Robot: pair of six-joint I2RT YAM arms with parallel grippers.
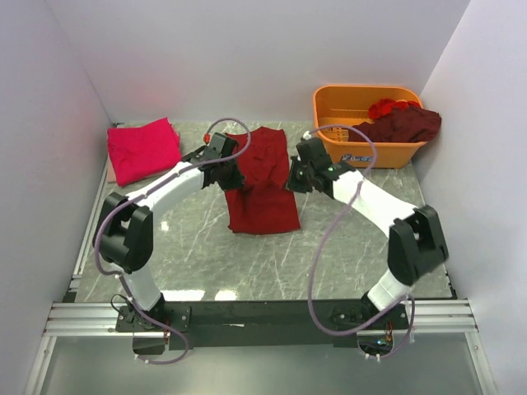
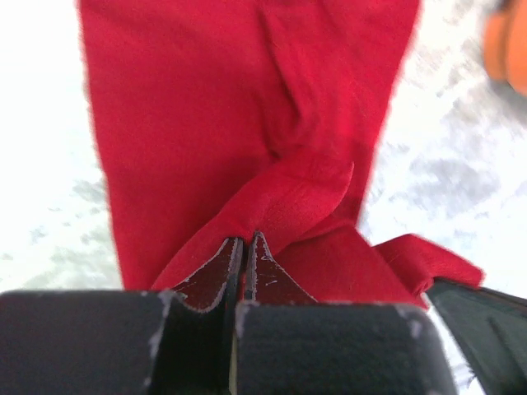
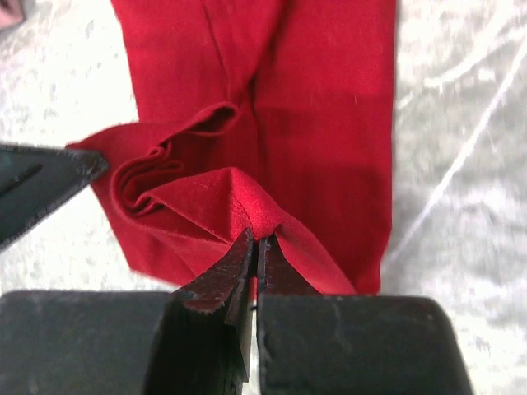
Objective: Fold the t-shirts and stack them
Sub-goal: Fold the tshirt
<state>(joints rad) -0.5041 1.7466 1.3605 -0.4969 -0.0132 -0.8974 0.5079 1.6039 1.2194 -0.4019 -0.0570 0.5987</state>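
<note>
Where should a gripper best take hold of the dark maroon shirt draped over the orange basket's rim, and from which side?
Probably the raised bunch of the dark maroon shirt where it lies over the right rim of the orange basket, coming from above: the cloth heaps up there, so fingers could close across a fold without striking the plastic wall.
</note>
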